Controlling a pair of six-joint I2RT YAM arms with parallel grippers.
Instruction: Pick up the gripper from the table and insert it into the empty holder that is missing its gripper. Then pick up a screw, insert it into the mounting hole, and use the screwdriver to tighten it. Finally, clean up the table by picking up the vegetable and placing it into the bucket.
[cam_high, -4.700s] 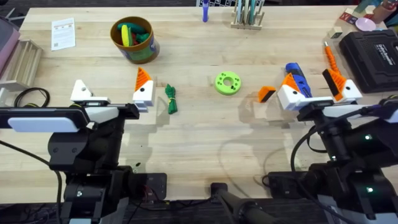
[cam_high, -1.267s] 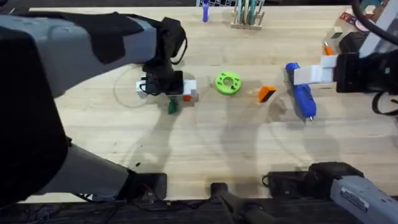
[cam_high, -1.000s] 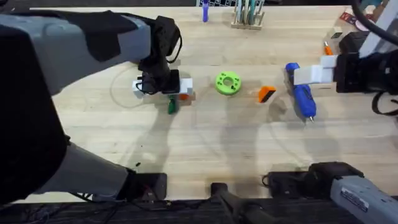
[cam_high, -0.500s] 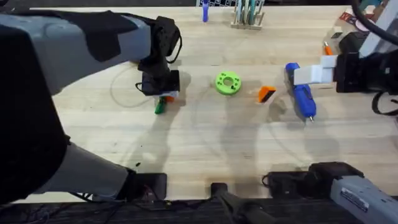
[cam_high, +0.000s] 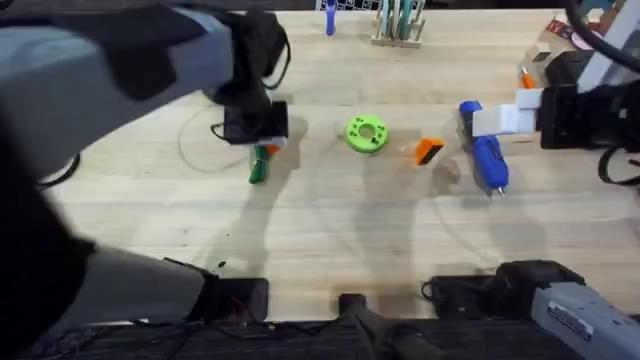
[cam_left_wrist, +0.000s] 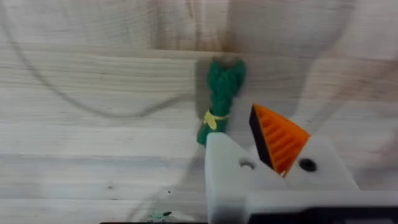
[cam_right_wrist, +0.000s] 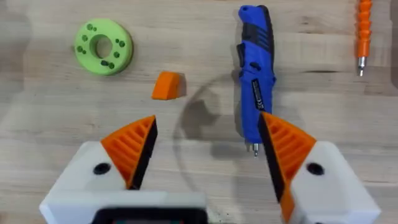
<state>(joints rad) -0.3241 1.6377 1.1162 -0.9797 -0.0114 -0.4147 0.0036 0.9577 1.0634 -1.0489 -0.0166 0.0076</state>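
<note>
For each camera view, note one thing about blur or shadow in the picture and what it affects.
Overhead: the left arm rises close under the camera, large, dark and blurred, while the screwdriver stays sharp. Left wrist: a soft shadow falls on the table around the vegetable. Right wrist: a curved shadow darkens the wood between the small orange gripper and the screwdriver.

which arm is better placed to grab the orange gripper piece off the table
Right. The right gripper hovers open close to the gripper and the screwdriver, while the left gripper sits farther off, by the vegetable.
</note>
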